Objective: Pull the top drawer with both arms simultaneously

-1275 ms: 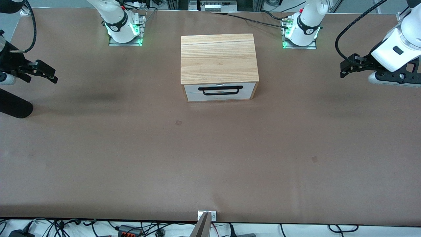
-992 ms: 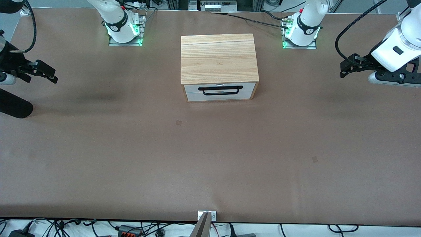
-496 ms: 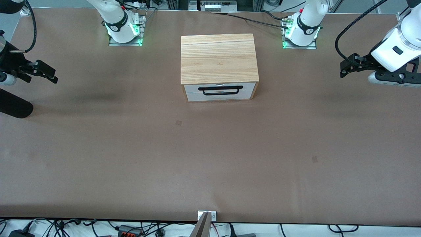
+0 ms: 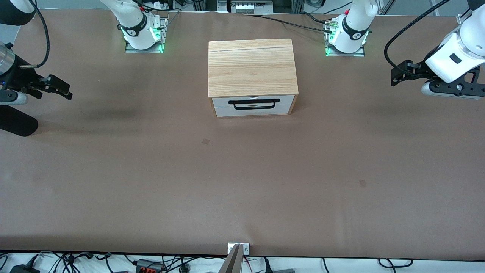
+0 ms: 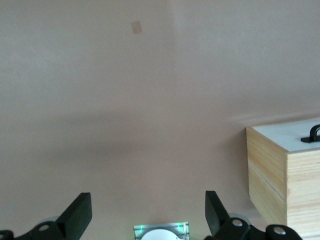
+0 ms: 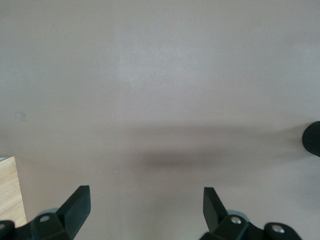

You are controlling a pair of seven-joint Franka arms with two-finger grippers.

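Observation:
The top drawer [image 4: 288,101] sits shut in the light wood cabinet [image 4: 252,68] at the middle of the table, its white front and black bar handle [image 4: 254,108] facing the front camera. My left gripper [image 4: 396,77] hangs open over bare table toward the left arm's end, well clear of the cabinet. In the left wrist view the left gripper [image 5: 148,207] holds nothing, and the cabinet [image 5: 280,180] and a piece of the handle [image 5: 312,134] show off to one side. My right gripper [image 4: 66,91] hangs open and empty over the right arm's end. The right wrist view shows the right gripper [image 6: 145,197] above bare table.
Both arm bases [image 4: 144,36] [image 4: 346,38] glow green beside the cabinet's back. Two small tape marks [image 4: 205,141] [image 4: 362,183] lie on the brown table nearer the front camera. A black cylinder is at the table's end.
The right gripper has edged a little toward the cabinet. The left gripper has shifted slightly toward the bases' side. The drawer has not moved.

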